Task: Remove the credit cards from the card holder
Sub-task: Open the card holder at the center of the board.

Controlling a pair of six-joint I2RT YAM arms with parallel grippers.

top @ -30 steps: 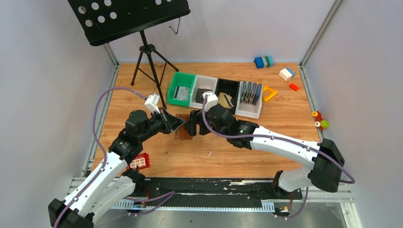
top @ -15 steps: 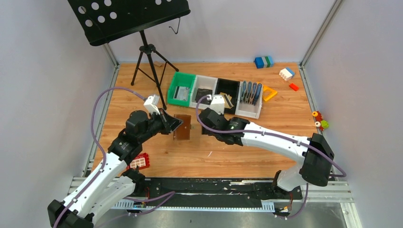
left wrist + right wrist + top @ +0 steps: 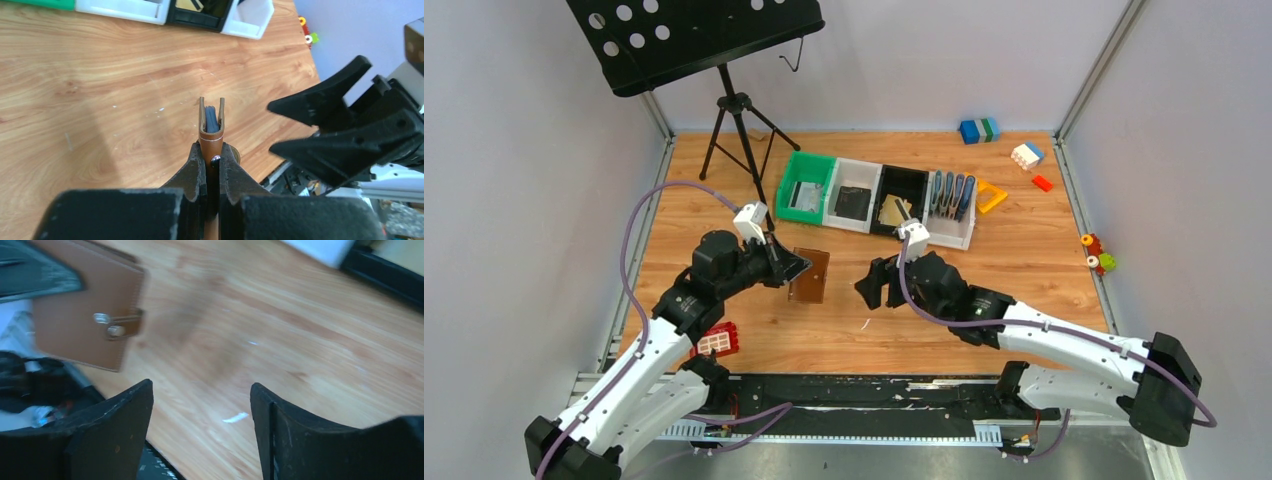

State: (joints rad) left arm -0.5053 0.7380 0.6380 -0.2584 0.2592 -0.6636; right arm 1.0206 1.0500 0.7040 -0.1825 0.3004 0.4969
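Brown leather shows between the fingers of your left tool [image 3: 790,266]: it is pinching the card holder [image 3: 812,276] by its near edge, fingers pressed onto both covers. The holder sits left of the table's [image 3: 1024,250] middle and seems lifted off the wood, though the views do not settle that. It is folded shut, the tab strap unsnapped and sticking out, with grey-blue pocket edges showing between the covers at the far end. Your right tool [image 3: 876,286] hangs to the right of the holder, apart from it, fingers spread wide and holding nothing. A gold card [image 3: 892,212] lies in the black bin [image 3: 904,170] behind.
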